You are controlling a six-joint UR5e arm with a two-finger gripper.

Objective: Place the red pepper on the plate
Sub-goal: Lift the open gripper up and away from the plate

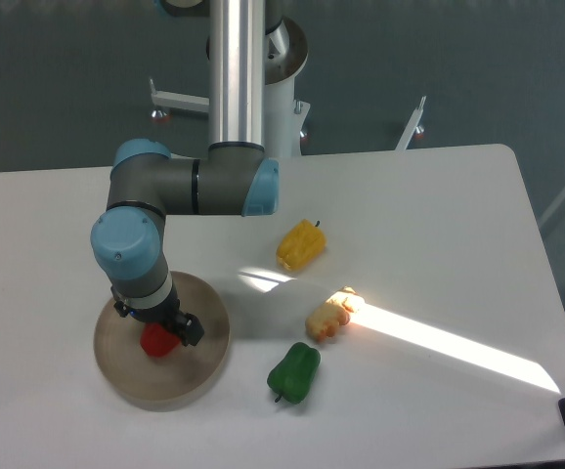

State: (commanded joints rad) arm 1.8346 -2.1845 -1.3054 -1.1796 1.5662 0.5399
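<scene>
Hovering over plate (pixel 199 366) — claw (pixel 161 335) around red pepper (pixel 155 341).

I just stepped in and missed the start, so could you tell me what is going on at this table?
The arm's gripper is down over the plate, with the red pepper right beneath it, over the plate's middle. The wrist hides the fingers, so I cannot tell whether the pepper is gripped or released. A yellow pepper, a green pepper and a pale yellowish item lie to the side on the table, untouched.
</scene>
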